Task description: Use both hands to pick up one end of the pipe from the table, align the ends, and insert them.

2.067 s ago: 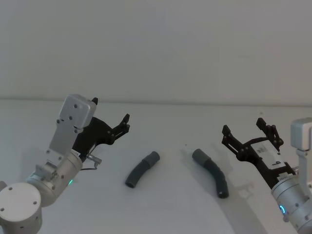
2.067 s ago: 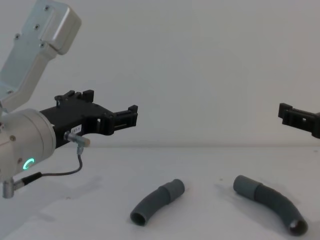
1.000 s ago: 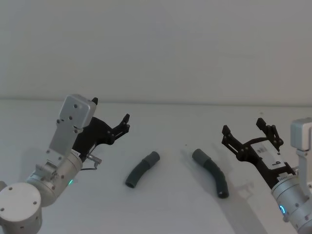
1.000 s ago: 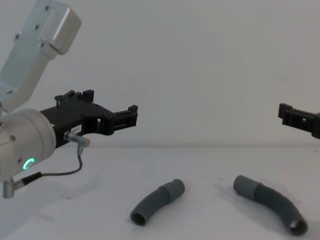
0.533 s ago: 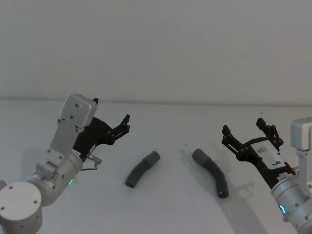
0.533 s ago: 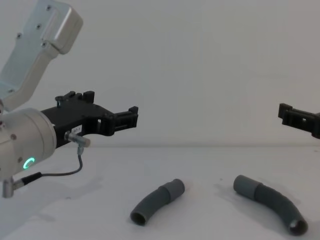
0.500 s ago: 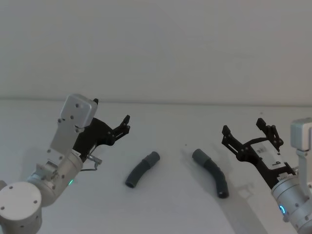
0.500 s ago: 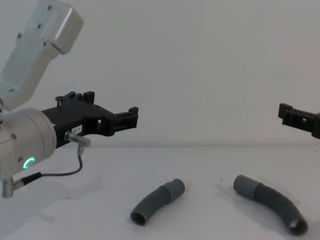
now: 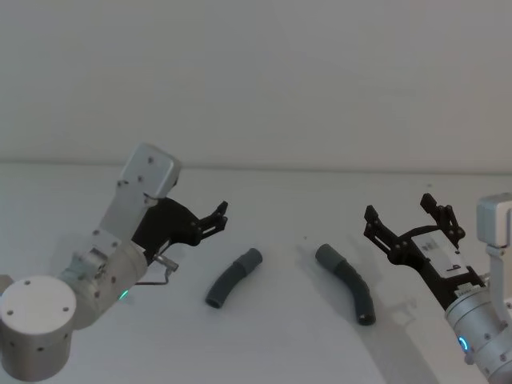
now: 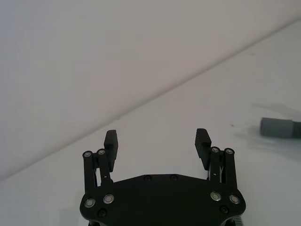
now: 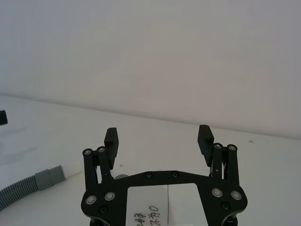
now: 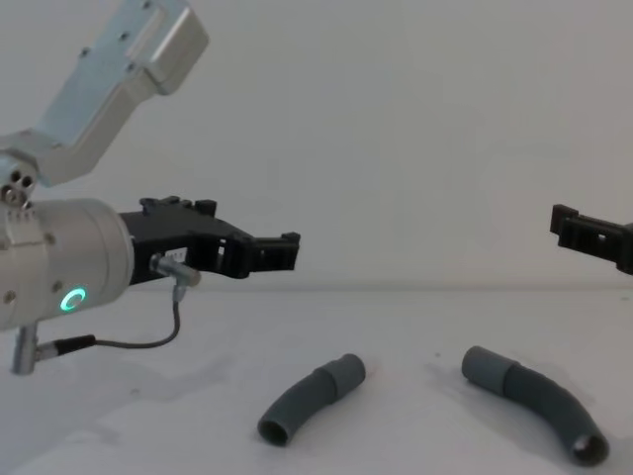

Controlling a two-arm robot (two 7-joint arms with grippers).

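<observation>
Both hands were open and empty above the counter point(image 9: 280, 344), and neither touched a pipe. The left hand point(image 9: 214, 218) hovered just left of the left pipe piece point(image 9: 232, 278), its fingers spread wide in the left wrist view. The right hand point(image 9: 404, 214) hung to the right of the right pipe piece point(image 9: 347, 280), its jaws equally wide apart in its own wrist view.

The two curved grey pieces lay flat on the counter, near each other but apart, their smooth collars turned inward toward one another in the head view. The chest view added that each piece's outer end was an open mouth facing the camera.

The right wrist view showed a ribbed body behind one grey collar point(image 11: 49, 178), a texture the head view did not resolve. The left wrist view caught a short collar end point(image 10: 280, 127) at its edge, possibly the right piece's.
</observation>
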